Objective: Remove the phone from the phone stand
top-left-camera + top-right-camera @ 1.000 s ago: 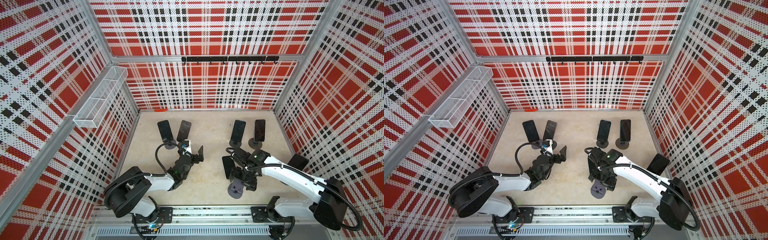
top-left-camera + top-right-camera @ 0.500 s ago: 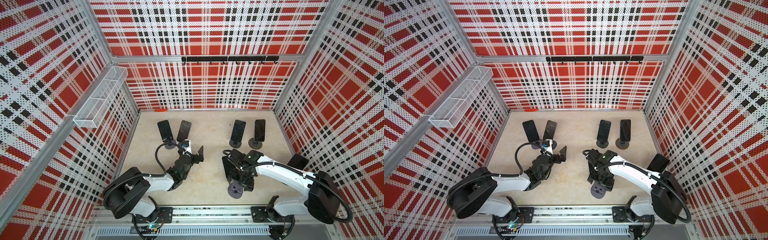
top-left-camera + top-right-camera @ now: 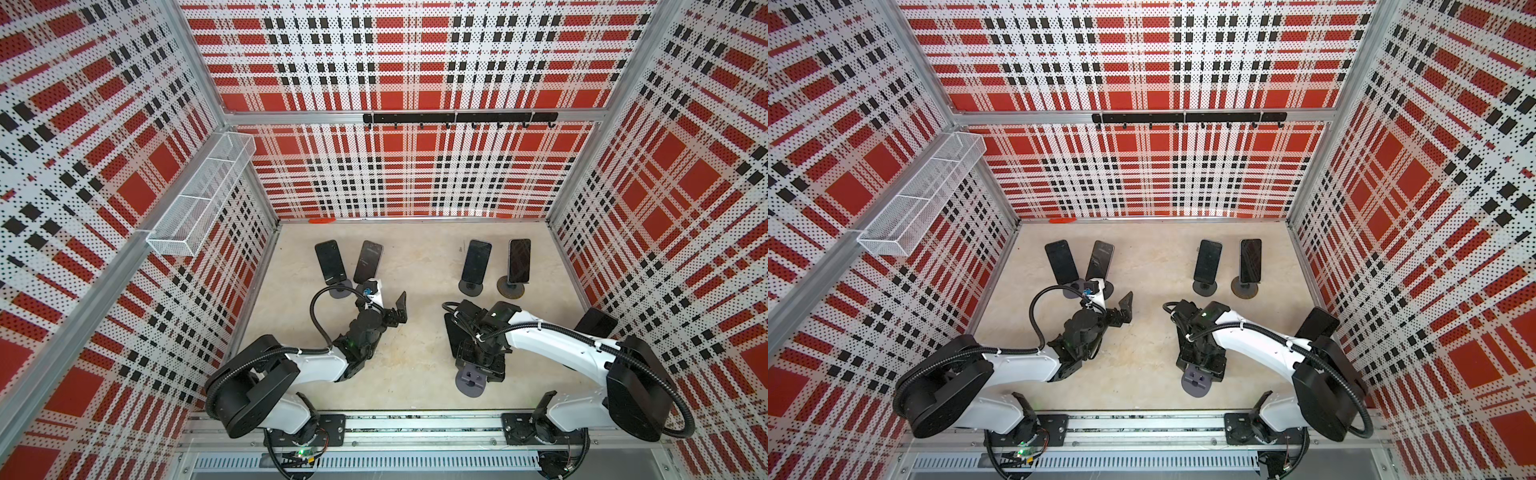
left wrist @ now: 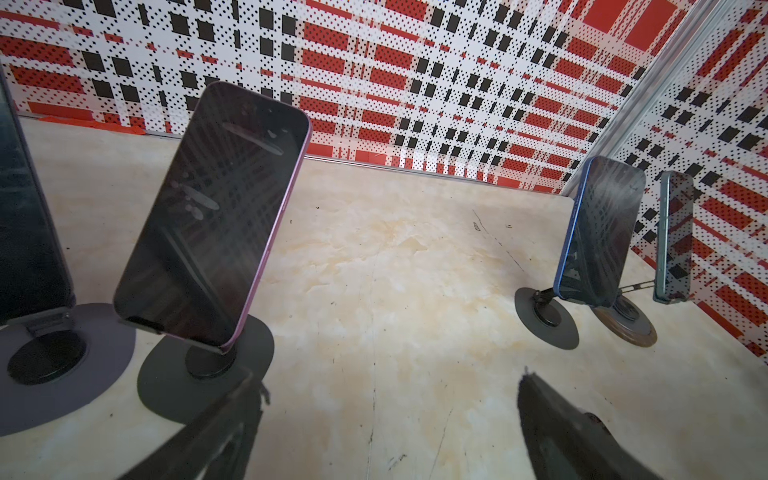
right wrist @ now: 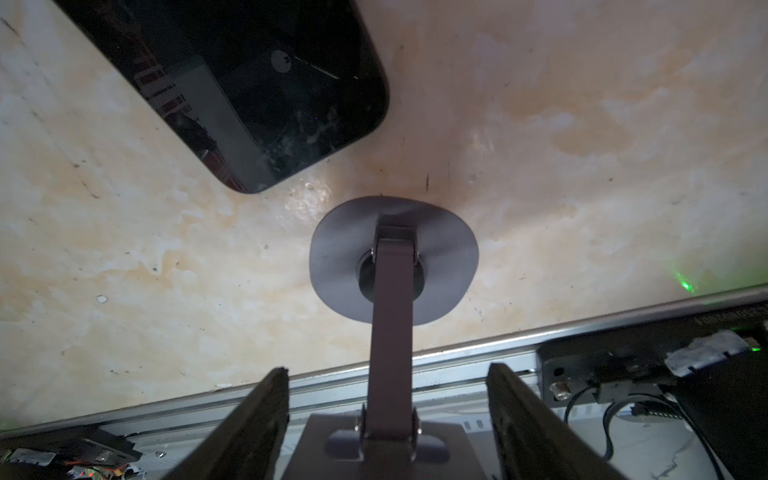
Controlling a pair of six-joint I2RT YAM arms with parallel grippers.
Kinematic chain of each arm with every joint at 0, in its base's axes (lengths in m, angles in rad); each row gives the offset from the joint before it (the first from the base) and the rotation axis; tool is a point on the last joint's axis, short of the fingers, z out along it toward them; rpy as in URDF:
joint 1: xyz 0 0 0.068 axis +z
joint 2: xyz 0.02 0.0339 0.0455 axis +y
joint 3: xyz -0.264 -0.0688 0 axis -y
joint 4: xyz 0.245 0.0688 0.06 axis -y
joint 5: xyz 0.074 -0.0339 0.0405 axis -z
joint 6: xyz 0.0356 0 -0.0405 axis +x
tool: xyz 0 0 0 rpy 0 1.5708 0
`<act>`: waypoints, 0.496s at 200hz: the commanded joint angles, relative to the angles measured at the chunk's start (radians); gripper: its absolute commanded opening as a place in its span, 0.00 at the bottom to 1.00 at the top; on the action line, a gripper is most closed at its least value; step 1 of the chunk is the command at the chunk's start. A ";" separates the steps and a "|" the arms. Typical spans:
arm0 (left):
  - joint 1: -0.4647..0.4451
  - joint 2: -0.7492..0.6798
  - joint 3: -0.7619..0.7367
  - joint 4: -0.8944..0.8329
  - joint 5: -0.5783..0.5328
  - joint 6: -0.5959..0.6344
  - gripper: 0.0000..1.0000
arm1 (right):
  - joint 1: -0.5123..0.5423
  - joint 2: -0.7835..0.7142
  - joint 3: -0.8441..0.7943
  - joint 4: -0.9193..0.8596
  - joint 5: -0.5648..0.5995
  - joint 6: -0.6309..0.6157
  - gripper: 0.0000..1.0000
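The right claw is spread, straddling the arm of the grey phone stand without touching it. The dark phone lies flat on the bench just beside the stand's base. The left claw gapes wide. Lettering near the rail is too blurred to read.

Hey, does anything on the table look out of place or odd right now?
One thing: the grey stand at the front is bare, and a phone lies flat on the table beside it. The right gripper straddles the stand's top, jaws apart. Nothing looks spilled or broken.
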 commanded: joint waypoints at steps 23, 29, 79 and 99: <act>-0.002 -0.014 0.000 0.007 -0.024 -0.005 0.98 | 0.007 0.013 -0.010 0.010 0.021 -0.020 0.73; -0.002 -0.013 0.001 0.008 -0.027 -0.005 0.98 | 0.007 0.012 -0.014 0.012 0.021 -0.019 0.72; -0.002 -0.015 -0.003 0.008 -0.039 -0.003 0.98 | 0.007 0.012 -0.005 0.013 0.020 -0.020 0.64; -0.003 -0.019 -0.006 0.008 -0.033 -0.009 0.98 | 0.007 0.001 0.002 0.009 0.028 -0.027 0.61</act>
